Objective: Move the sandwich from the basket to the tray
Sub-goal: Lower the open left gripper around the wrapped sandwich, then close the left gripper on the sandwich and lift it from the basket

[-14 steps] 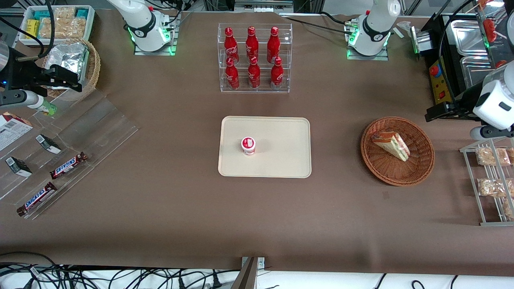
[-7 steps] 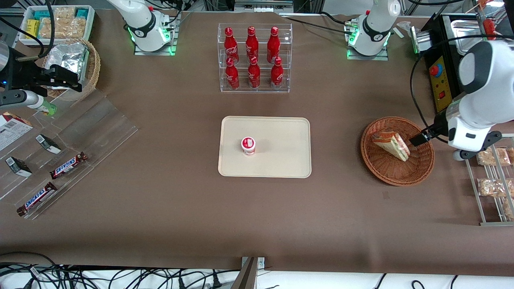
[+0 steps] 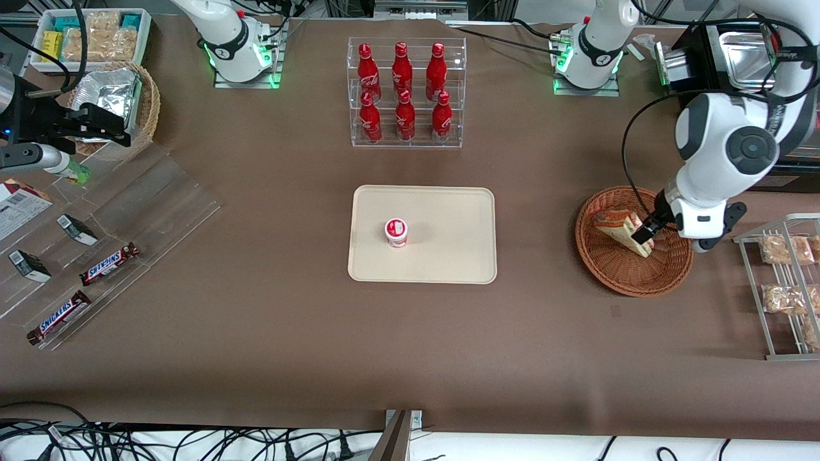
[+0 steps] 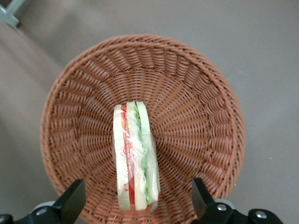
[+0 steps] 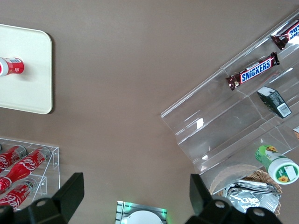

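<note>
Spread pincer (image 4: pixel 135 205) hovers over wrapped, layered sandwich (image 4: pixel 134 161) in basket (image 4: pixel 196 116).

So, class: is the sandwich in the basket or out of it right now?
In. The sandwich stands on edge inside the basket, with the open hand above, straddling it without touching.

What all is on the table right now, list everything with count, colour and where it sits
sandwich: one, pale bread with green and red filling, in the basket
basket: one, reddish-brown wicker, toward the working arm's end
tray: one, cream, mid-table
small cup: one, white and red, on the tray
cola bottles: six, red, in a clear rack farther from the front camera than the tray
Snickers bars: two, brown, on clear shelves toward the parked arm's end
foil-lined basket: one, tan, beside a white snack bin
bagged snacks: brown, on a wire rack
hand: one, black fingers open, above the sandwich
</note>
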{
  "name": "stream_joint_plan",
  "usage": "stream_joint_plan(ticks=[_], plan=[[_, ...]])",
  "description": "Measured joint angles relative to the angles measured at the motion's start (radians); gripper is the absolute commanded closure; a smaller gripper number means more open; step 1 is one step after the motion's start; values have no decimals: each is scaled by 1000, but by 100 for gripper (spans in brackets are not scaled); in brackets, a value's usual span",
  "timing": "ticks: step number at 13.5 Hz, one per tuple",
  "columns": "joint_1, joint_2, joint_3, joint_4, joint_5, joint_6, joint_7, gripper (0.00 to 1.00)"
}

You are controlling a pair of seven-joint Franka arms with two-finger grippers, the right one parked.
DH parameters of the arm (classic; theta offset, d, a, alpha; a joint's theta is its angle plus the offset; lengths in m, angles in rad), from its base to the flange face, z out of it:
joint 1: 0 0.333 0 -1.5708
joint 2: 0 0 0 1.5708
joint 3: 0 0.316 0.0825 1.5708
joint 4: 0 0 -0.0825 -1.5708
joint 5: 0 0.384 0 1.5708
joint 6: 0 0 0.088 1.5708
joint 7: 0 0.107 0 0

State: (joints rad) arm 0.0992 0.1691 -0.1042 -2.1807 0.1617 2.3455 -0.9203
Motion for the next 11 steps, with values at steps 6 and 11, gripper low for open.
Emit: stream_joint_plan(ticks=[6, 11], plan=[[0, 60, 0, -115, 118, 216, -167, 0], [0, 116, 0, -117, 180, 258, -235, 100]])
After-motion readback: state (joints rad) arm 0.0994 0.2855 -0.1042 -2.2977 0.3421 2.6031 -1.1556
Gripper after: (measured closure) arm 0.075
